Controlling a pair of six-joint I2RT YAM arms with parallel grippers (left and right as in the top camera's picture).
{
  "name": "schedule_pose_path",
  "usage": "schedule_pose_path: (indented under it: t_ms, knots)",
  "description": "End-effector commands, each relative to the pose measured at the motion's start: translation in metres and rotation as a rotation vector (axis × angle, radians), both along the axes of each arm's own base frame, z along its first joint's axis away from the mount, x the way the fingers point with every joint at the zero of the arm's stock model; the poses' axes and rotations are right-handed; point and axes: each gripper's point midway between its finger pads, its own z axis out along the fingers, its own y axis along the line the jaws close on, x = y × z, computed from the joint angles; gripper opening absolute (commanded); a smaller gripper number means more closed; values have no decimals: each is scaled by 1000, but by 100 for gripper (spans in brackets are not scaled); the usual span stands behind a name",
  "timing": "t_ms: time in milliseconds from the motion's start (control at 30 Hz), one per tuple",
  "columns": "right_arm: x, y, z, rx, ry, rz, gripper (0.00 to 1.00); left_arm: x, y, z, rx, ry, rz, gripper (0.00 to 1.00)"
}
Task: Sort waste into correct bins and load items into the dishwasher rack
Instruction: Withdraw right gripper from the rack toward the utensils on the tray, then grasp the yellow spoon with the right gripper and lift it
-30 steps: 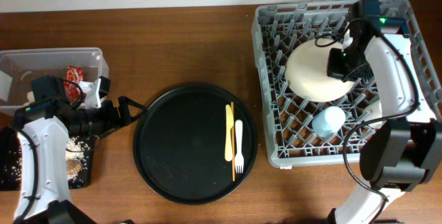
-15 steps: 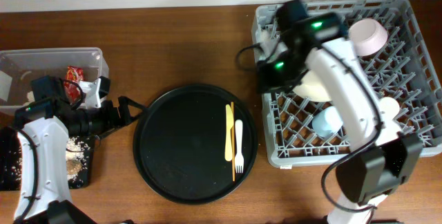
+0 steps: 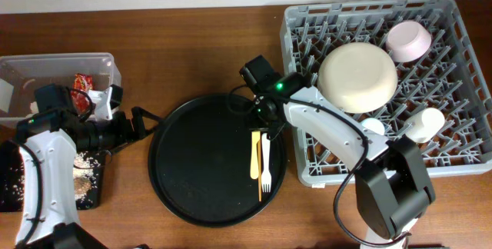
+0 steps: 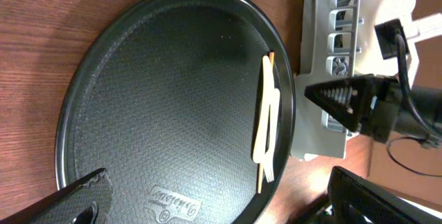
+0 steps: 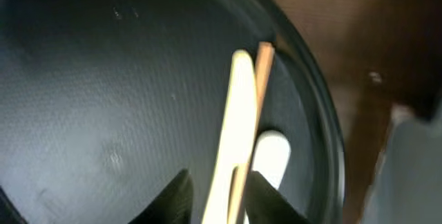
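Observation:
My right gripper (image 3: 261,124) hangs low over the round black tray (image 3: 192,172), jaws open. Its fingertips (image 5: 178,195) straddle the top of the thin yellow utensil (image 5: 231,127) and a brown stick (image 5: 262,65) without closing on them. The white plastic fork (image 3: 266,161) lies just right of them. The grey dishwasher rack (image 3: 304,168) holds the cream plate (image 3: 357,78), pink bowl (image 3: 407,40), small cream cup (image 3: 427,122) and a partly hidden light blue cup (image 3: 374,127). My left gripper (image 3: 142,118) stands wide open and empty beside the tray's left rim.
The clear tub (image 3: 46,68) at far left holds a red wrapper (image 3: 81,84) and white tissue (image 3: 97,100). Below it the shallow black tray (image 3: 11,180) carries rice grains (image 3: 84,161) and a brown bit (image 3: 79,178). My left arm lies over both bins.
The right arm swung from the rack's far side leftward and down to the utensils on the round tray, uncovering the pink bowl, and its jaws parted. The left arm stayed still.

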Motion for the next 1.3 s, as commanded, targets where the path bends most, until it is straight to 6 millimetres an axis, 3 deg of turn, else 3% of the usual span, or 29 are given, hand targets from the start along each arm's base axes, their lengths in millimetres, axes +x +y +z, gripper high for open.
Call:
schedule_pose_path:
  t_ms: [0,200,500,533,633,667,867,1167,1267]
  knots:
    - [2,2,-13,12,-22,-7,31,3,2,3,-1,-12,3,99]
    - [5,3,-30,22,-43,-8,33,3,2,3,-1,-12,3,99]
    - [-3,-7,-83,-65,43,-17,33,3,2,3,-1,-12,3,99]
    - [-3,-7,-82,-65,43,-17,32,3,2,3,-1,-12,3,100]
    - [-4,-6,-82,-57,49,-14,15,3,2,3,-1,-12,3,99]
    - [-4,-5,-81,-52,49,-14,14,3,2,3,-1,-12,3,100]
    - [-1,-3,-73,-53,50,-13,20,3,2,3,-1,-12,3,99]
    - [4,1,-54,-41,39,-12,12,3,2,3,-1,-12,3,99]
    - [3,0,-54,-45,45,-12,4,3,2,3,-1,-12,3,99]
